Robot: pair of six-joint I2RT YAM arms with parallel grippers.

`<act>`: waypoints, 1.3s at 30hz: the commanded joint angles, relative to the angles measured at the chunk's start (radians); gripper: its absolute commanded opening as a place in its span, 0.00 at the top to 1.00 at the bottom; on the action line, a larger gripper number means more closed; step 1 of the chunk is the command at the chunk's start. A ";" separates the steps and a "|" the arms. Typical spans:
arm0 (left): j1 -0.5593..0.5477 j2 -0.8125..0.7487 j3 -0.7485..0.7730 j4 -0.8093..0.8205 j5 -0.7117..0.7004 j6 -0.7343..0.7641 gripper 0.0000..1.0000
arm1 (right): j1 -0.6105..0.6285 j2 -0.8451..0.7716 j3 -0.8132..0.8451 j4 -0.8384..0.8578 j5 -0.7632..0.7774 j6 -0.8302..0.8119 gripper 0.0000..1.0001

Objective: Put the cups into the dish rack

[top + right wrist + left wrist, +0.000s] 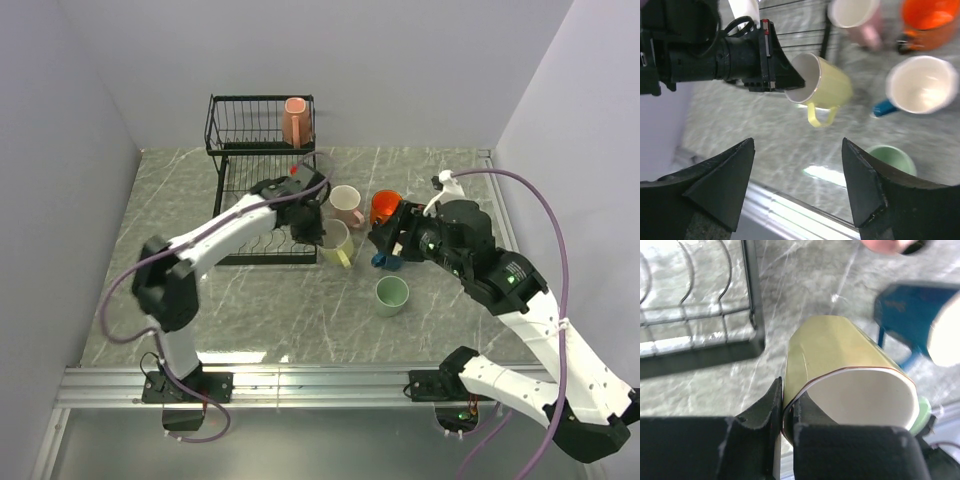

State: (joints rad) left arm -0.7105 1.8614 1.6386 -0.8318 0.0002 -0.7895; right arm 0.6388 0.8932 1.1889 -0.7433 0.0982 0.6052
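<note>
Left claw (785,410) pinches rim of yellow cup (840,355), cup tilted, mouth toward claw; dish rack (700,347) just beside, upper left of frame. Right claw (797,150) wide, empty.

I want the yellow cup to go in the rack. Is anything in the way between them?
Nothing visible is. The left pincer grips the yellow cup by its rim, right beside the lower tray of the dish rack, with only bare table between.
</note>
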 commanded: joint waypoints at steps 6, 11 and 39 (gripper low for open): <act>0.100 -0.537 -0.294 0.409 0.231 -0.014 1.00 | -0.060 0.041 -0.018 0.254 -0.358 0.128 0.16; 0.190 -0.787 -0.511 0.606 0.420 -0.091 1.00 | -0.172 0.023 -0.145 0.526 -0.592 0.318 0.11; 0.217 -0.993 -0.695 0.950 0.636 -0.201 1.00 | -0.048 0.179 -0.383 1.300 -0.779 0.878 0.04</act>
State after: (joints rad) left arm -0.4904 0.8921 0.9199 -0.0696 0.5835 -0.9558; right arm 0.5827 1.0756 0.7746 0.5121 -0.6743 1.4624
